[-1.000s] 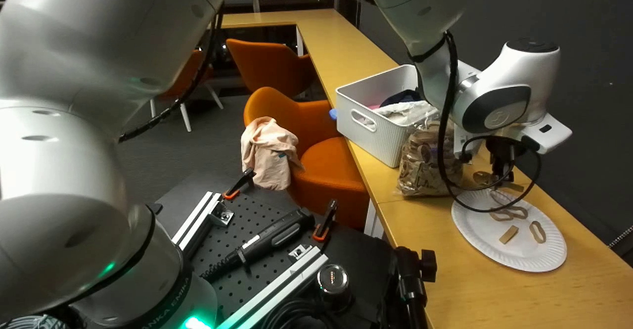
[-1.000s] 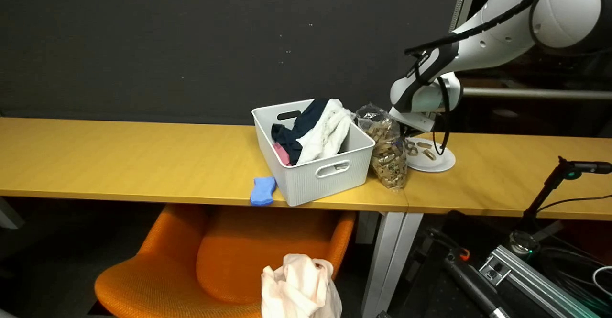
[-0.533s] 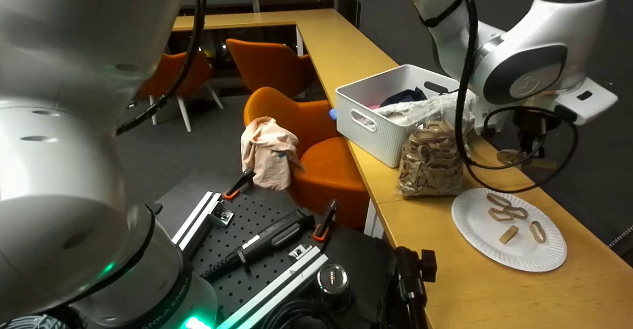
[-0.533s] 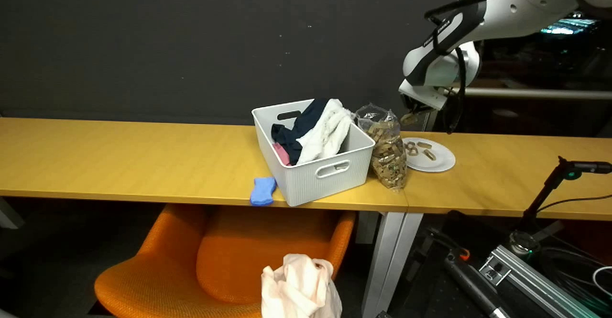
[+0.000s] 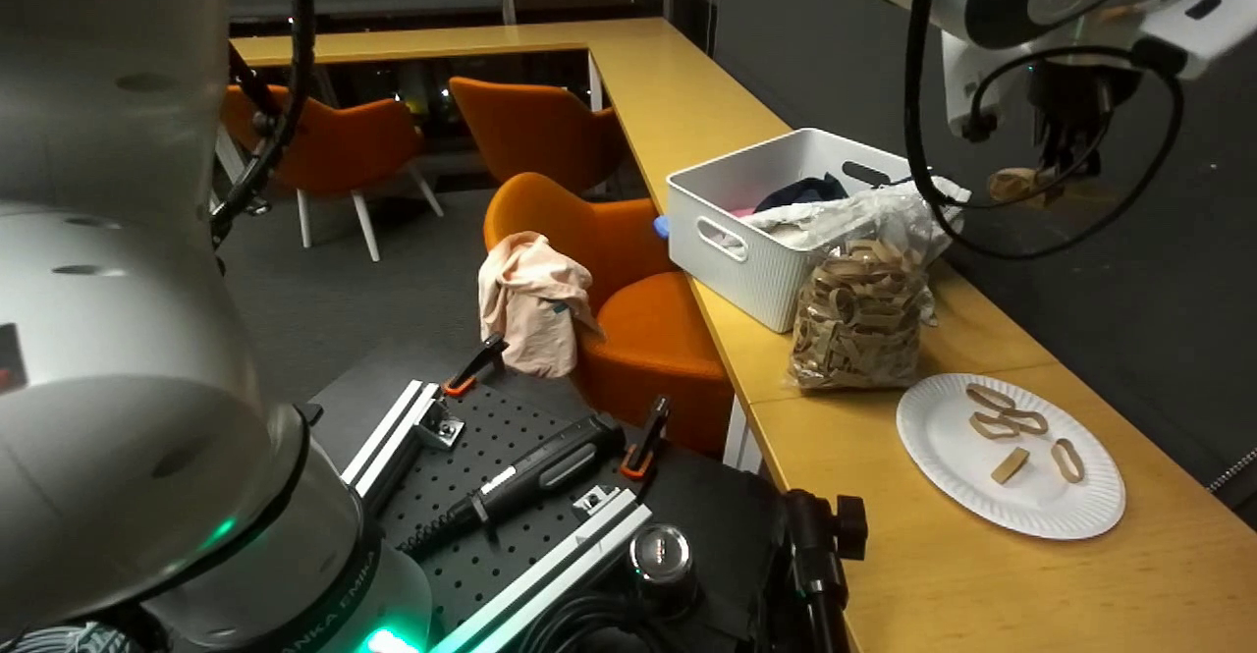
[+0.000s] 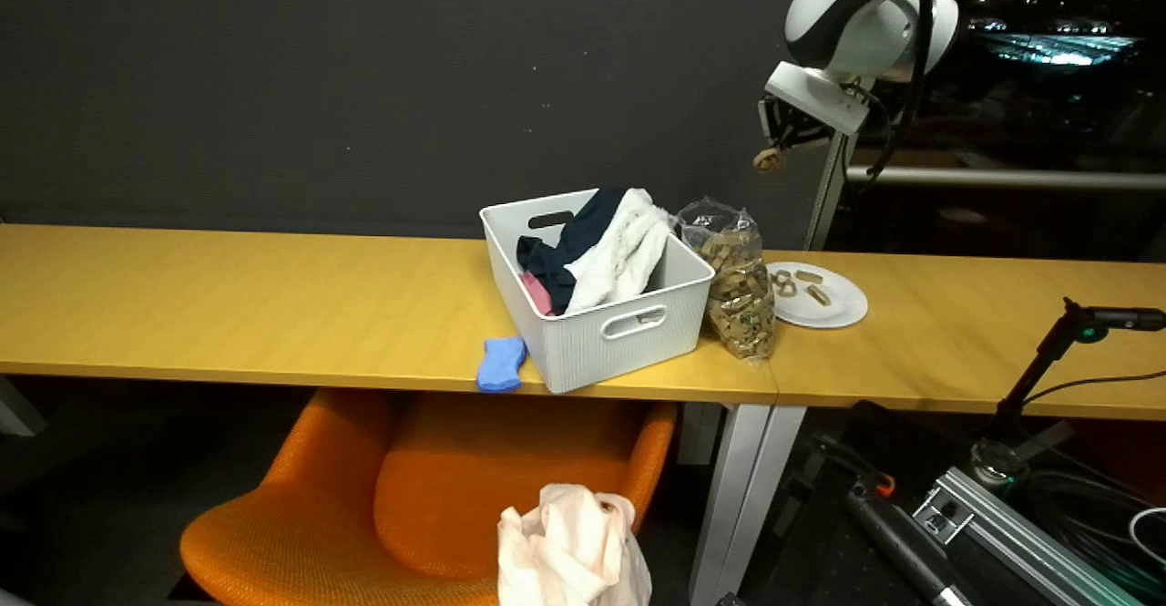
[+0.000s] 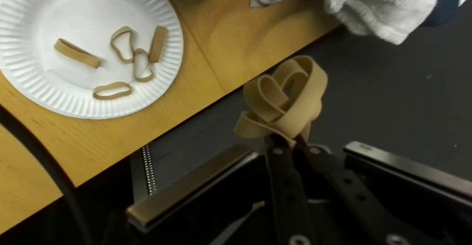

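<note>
Jaws clamp a clump of tan bands, and the arm's base reads "ANKA EMIKA".

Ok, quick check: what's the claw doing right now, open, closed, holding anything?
Claw: closed, holding a bunched clump of tan rubber bands.

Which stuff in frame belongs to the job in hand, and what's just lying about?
Likely the job:
gripper, pinching a clump of rubber bands
paper plate with loose bands on it
clear bag of bands

Probably just lying about:
white basket holding fabric
blue item beside it
pink cloth on the orange chair
</note>
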`<act>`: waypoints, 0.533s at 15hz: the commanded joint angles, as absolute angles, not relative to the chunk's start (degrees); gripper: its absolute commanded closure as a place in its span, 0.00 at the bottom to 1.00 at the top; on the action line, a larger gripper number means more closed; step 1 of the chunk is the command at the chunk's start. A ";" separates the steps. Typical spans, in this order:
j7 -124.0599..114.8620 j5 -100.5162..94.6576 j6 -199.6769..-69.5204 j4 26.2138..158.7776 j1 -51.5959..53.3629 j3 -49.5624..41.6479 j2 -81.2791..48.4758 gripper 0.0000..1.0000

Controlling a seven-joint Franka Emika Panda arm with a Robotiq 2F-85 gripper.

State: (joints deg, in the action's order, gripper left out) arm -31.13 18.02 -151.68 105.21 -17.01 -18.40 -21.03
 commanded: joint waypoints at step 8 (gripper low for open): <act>-19.16 26.34 -144.36 113.69 -13.93 -9.26 -11.47 0.99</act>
State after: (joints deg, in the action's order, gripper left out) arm -24.66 21.38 -146.27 111.56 -13.48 -11.49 -13.17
